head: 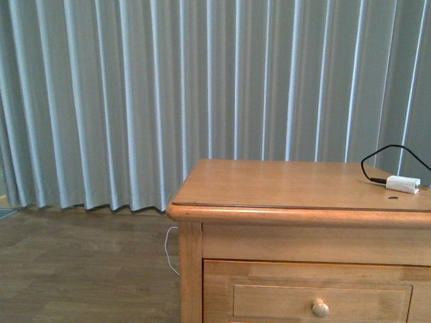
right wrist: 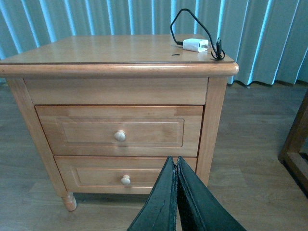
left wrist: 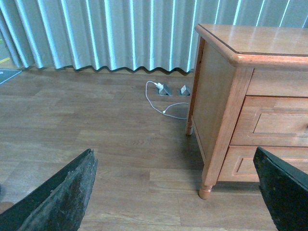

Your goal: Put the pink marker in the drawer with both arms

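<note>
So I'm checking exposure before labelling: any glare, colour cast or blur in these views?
Front view: soft sheen along the nightstand top's front edge, mild softness overall. Left wrist view: blue-tinted curtain, the open left pincer dark, its fingers blurred. Right wrist view: bluish curtain, sharp drawers.

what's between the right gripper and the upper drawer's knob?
Right wrist view: the shut right gripper sits below and in front of the upper drawer. Only the lower drawer front lies between it and the upper knob. No pink marker visible.
</note>
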`<action>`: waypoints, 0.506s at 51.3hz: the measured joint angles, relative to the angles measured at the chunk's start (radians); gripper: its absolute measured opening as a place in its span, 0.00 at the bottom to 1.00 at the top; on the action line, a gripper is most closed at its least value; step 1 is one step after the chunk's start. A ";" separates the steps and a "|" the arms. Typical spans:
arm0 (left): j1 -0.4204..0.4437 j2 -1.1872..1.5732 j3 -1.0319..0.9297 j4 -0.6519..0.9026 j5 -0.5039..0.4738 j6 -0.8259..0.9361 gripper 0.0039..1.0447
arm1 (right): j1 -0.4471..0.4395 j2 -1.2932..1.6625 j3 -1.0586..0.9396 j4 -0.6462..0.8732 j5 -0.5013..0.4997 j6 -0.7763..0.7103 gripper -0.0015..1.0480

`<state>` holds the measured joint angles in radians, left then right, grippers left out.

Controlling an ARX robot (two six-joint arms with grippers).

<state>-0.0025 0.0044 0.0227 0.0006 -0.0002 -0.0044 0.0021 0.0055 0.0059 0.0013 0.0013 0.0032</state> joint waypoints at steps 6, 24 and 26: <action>0.000 0.000 0.000 0.000 0.000 0.000 0.94 | 0.000 -0.001 0.000 0.000 0.000 0.000 0.01; 0.000 0.000 0.000 0.000 0.000 0.000 0.94 | 0.000 -0.001 0.000 -0.001 0.000 -0.002 0.57; 0.000 0.000 0.000 0.000 0.000 0.000 0.94 | 0.000 -0.001 0.000 -0.001 0.000 -0.002 0.64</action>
<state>-0.0025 0.0044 0.0227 0.0006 -0.0002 -0.0044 0.0021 0.0044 0.0059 0.0006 0.0017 0.0017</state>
